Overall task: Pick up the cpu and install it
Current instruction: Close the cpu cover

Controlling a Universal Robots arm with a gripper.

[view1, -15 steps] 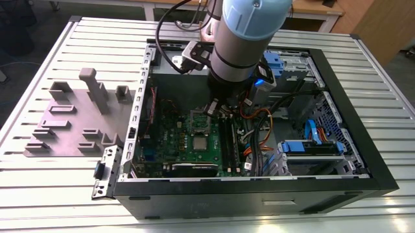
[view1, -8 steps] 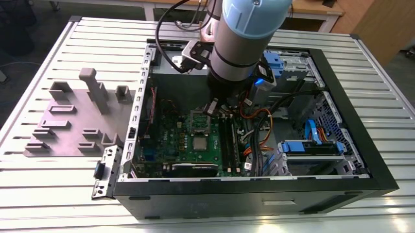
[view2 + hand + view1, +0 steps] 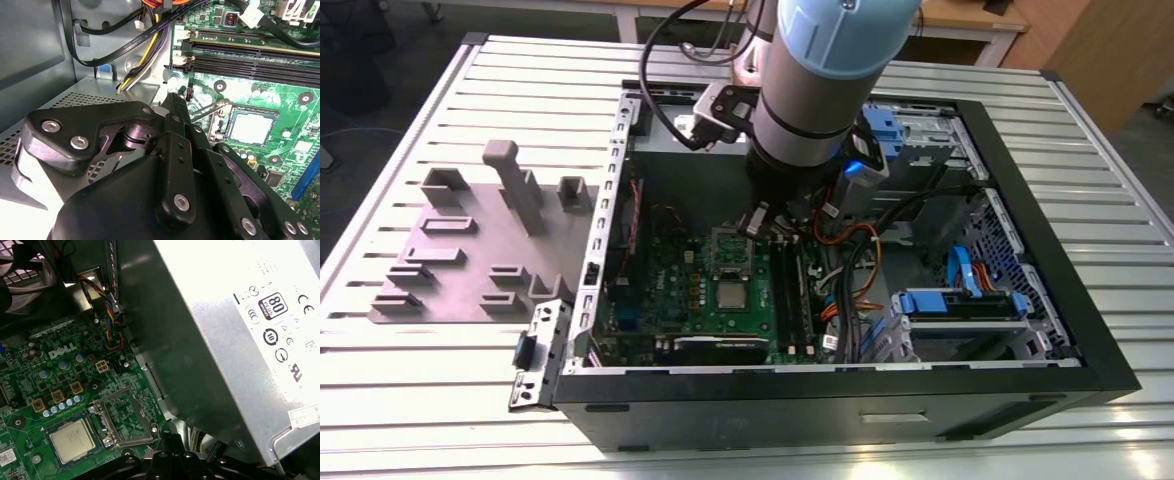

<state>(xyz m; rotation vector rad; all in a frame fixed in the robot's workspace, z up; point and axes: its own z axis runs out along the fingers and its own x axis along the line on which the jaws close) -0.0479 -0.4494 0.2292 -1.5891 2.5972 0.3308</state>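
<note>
The cpu (image 3: 731, 293) is a small silver-grey square lying flat in its socket on the green motherboard (image 3: 670, 300) inside the open computer case. It also shows in both wrist views, cpu (image 3: 251, 126) and cpu (image 3: 72, 440). The socket's metal retention frame (image 3: 125, 420) is flipped open beside it, and a thin metal lever (image 3: 210, 108) sticks up close by. My gripper (image 3: 758, 222) hangs above the board, just short of the socket towards the case's back wall. Its black fingers (image 3: 173, 107) are pressed together with nothing between them. The gripper (image 3: 170, 460) is apart from the cpu.
The silver power supply (image 3: 240, 330) stands close beside the gripper. Memory slots (image 3: 255, 55) and bundled cables (image 3: 140, 45) run near the socket. A grey-purple moulded plate (image 3: 467, 240) with upright blocks lies on the table at the exterior view's left. Blue drive brackets (image 3: 961, 300) fill the case's right side.
</note>
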